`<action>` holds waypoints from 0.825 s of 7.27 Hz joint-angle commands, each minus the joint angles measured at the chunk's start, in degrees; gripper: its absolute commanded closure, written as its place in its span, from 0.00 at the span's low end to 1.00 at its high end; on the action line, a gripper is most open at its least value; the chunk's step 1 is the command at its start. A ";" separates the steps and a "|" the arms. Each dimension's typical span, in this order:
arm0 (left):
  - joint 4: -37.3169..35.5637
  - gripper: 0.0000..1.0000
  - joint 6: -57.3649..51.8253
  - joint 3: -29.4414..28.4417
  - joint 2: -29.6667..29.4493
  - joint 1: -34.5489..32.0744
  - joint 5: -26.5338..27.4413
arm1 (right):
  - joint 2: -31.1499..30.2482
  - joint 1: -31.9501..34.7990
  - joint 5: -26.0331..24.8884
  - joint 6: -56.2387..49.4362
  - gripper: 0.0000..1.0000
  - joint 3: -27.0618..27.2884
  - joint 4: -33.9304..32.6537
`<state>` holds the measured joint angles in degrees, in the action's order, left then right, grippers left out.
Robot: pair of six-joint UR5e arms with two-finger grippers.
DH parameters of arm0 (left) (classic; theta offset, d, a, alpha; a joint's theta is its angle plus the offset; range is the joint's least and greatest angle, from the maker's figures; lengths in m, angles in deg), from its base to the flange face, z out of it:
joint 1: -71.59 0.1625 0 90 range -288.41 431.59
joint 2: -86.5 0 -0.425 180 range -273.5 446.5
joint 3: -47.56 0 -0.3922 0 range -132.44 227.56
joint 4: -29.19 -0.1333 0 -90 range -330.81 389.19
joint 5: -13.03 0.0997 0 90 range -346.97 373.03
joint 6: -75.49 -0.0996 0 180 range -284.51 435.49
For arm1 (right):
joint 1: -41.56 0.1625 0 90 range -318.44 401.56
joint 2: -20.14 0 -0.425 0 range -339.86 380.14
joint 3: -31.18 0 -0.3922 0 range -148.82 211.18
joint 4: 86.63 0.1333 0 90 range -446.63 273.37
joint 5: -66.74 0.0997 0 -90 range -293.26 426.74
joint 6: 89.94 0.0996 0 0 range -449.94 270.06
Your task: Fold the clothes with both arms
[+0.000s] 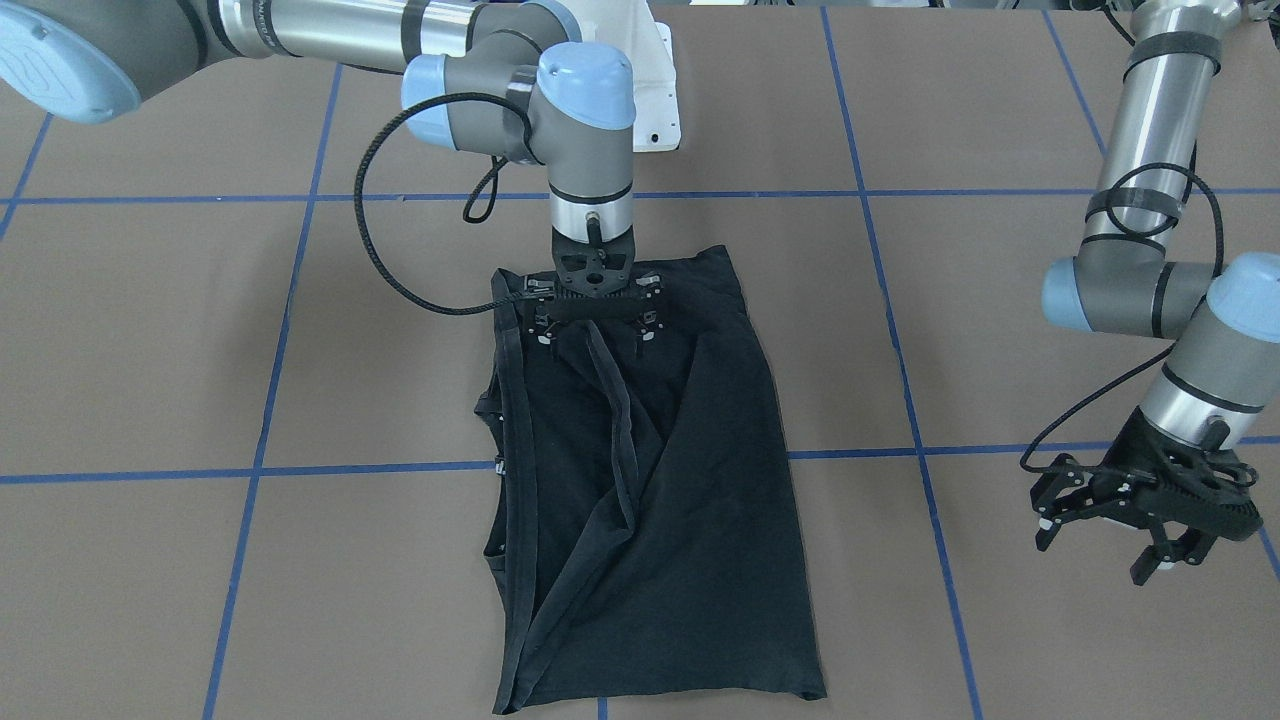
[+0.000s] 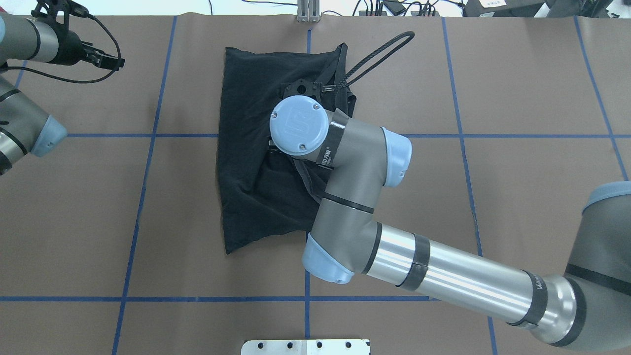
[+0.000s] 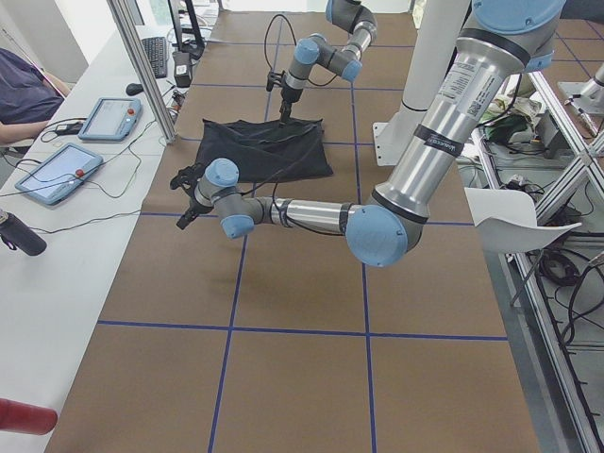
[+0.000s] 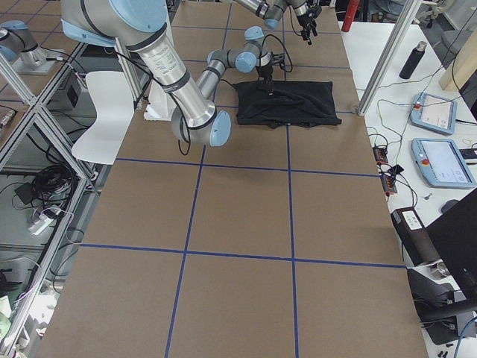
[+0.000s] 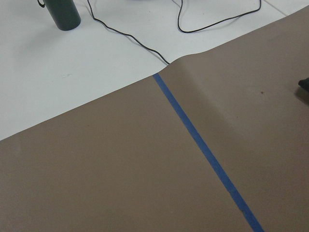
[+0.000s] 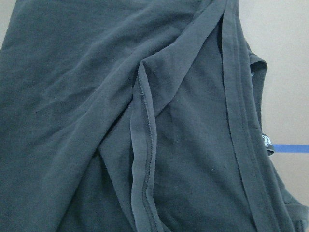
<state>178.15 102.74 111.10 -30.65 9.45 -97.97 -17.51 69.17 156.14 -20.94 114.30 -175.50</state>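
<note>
The black T-shirt [image 1: 700,450] lies mid-table, running lengthwise away from the robot. It's narrowed to a long panel, plain side up, no print showing, with a hemmed flap [image 6: 142,159] ridged loosely across it. The right gripper [image 1: 594,338] sits over the robot-side end, jaws spread, nothing pinched that I can see. The left gripper [image 1: 1095,555] hangs well apart from the cloth, fingers parted, empty. I'd call the loose flap next: the right gripper needs only a brief hold on it, so the left can stay put.
</note>
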 commanded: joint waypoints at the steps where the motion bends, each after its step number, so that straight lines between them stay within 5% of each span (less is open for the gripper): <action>1: 0.01 0.00 0.00 0.18 0.16 0.00 0.00 | 2.75 0.06 0.77 -4.65 0.15 -4.64 -0.25; 3: 0.01 0.00 0.00 0.09 0.16 0.00 0.00 | 2.75 1.73 9.78 -7.82 0.16 -7.00 -0.95; 6: 0.09 0.00 0.61 0.09 0.77 0.00 0.00 | 7.05 1.13 11.24 -8.37 0.17 -14.73 -0.96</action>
<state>178.22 102.98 111.19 -30.21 9.45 -97.98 -12.39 70.60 166.64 -29.13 102.54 -176.43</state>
